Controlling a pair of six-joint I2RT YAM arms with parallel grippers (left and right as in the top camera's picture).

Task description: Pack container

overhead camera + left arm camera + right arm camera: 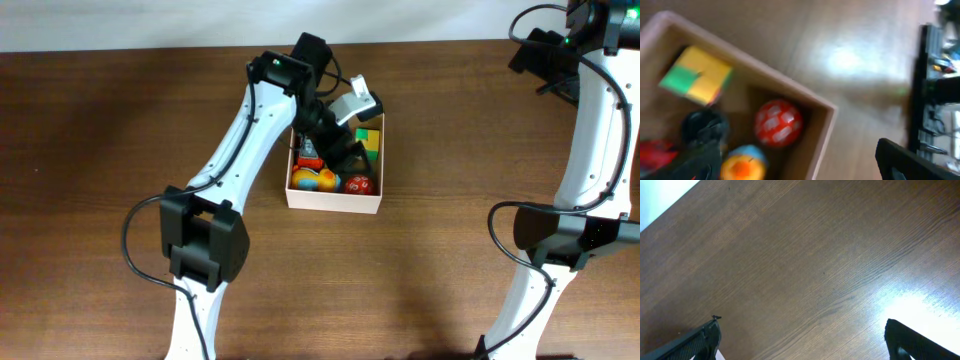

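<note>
The container [333,203] is a square shallow box with white walls and a tan inside, standing mid-table. It holds a red patterned ball [360,184], a yellow-orange toy [318,180], a yellow-green cube [370,140] and a red toy [305,153]. My left gripper [345,150] hangs over the box, open and empty. The blurred left wrist view shows the box's corner wall [825,130], the ball [778,122], the cube [696,75], an orange-blue toy [744,162] and a black item [702,125] between my spread fingers [800,165]. My right gripper [802,340] is open and empty over bare table.
The brown wooden table [470,150] surrounds the box. My right arm [590,130] stands at the far right, its wrist at the back right corner. A dark rack of equipment [935,90] shows beyond the table edge in the left wrist view.
</note>
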